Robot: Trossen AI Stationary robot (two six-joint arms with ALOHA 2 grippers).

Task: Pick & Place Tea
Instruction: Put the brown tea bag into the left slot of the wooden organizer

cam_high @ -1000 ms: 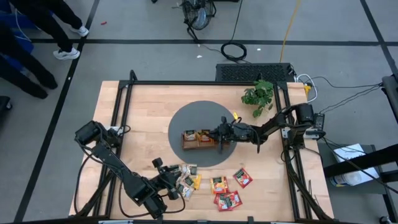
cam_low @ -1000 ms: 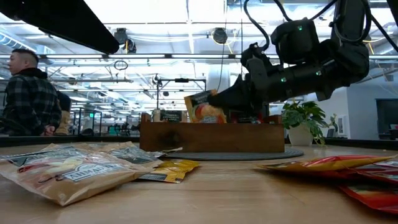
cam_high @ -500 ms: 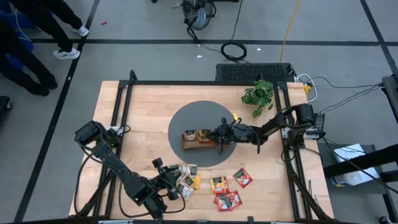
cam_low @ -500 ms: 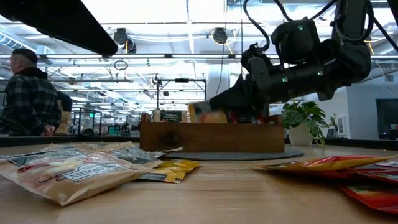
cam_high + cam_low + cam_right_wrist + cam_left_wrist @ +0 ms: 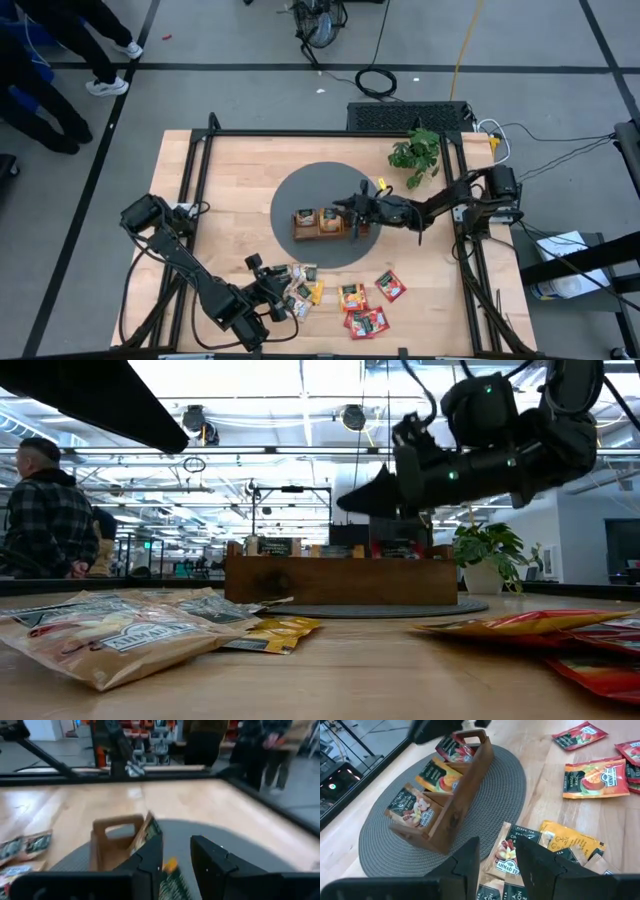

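A brown wooden tray (image 5: 322, 222) stands on a round grey mat (image 5: 330, 180). Its three compartments hold a pale tan sachet (image 5: 412, 810), an orange-yellow one (image 5: 440, 775) and a red one (image 5: 455, 747). My right gripper (image 5: 350, 212) hovers open just above the tray's middle compartment, holding nothing. More tea lies loose near the front edge: a tan and yellow pile (image 5: 300, 285), an orange sachet (image 5: 351, 296) and red ones (image 5: 367, 322). My left gripper (image 5: 497, 865) stands open over the tan pile.
A potted plant (image 5: 415, 152) stands at the table's far right, behind the mat. Bare wood lies to the left of the mat (image 5: 220, 190). A person (image 5: 45, 510) stands in the room beyond the table, and legs show on the floor (image 5: 60, 60).
My right gripper held a sachet upright over the tray's middle compartment, lowered it in and let go. The sachet has sunk partly below the tray's wall. The gripper has then risen a little above the tray.
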